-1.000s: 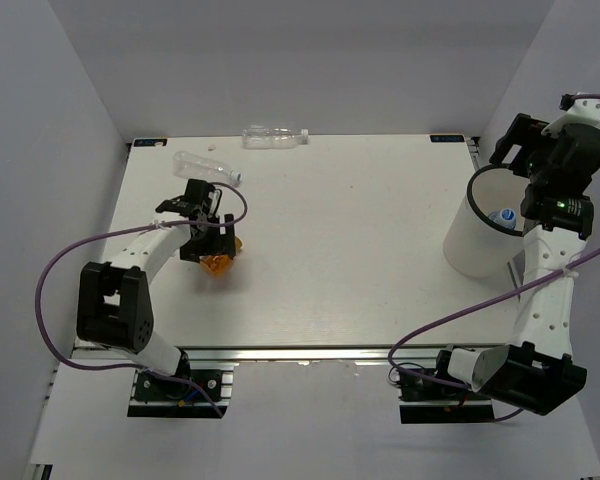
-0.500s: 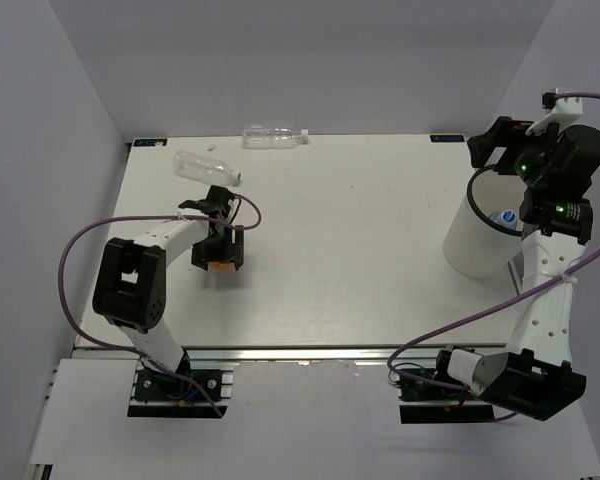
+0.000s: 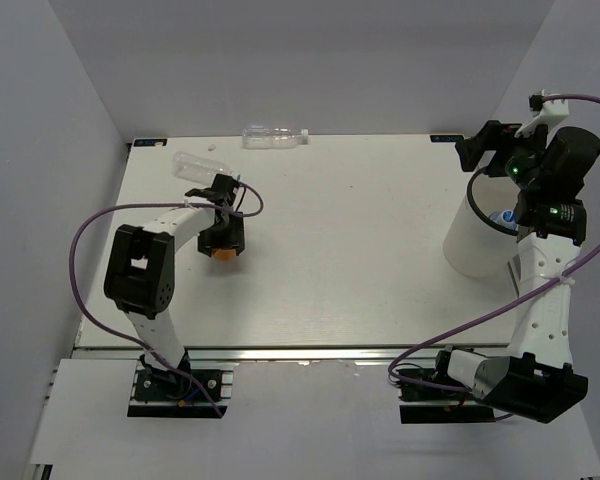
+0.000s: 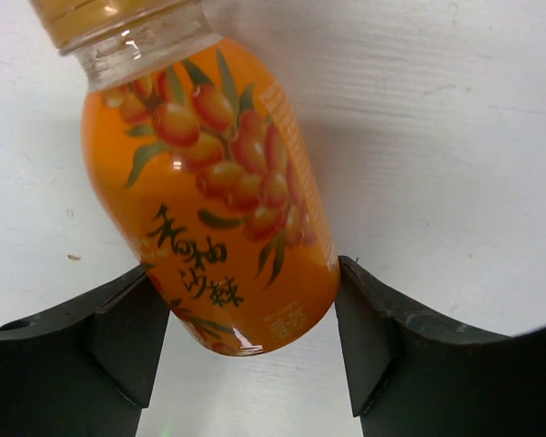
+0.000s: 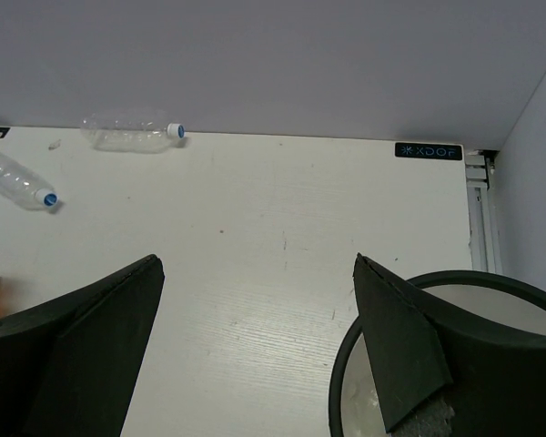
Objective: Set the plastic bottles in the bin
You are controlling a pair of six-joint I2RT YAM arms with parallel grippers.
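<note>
The stubby orange bottle [image 4: 214, 191] lies on its side on the table, its base between my left gripper's fingers [image 4: 247, 305]. Both fingers touch its sides. In the top view the left gripper [image 3: 223, 238] is over it at the left middle, with the orange bottle [image 3: 221, 254] showing just below. Two clear bottles lie on the table: one [image 3: 202, 167] behind the left gripper, one [image 3: 275, 136] at the back edge. The white bin [image 3: 472, 245] stands at the right with a blue-capped bottle [image 3: 504, 215] inside. My right gripper [image 3: 477, 150] is open and empty above the bin's far left rim [image 5: 519, 314].
Grey walls close in the table [image 3: 360, 270] at the back and on both sides. Purple cables loop from both arms. The two clear bottles also show in the right wrist view [image 5: 132, 130] [image 5: 18, 179].
My left arm has swung its elbow in and the gripper has turned onto the orange bottle, nudging it slightly back. My right gripper has moved left over the bin's rim.
</note>
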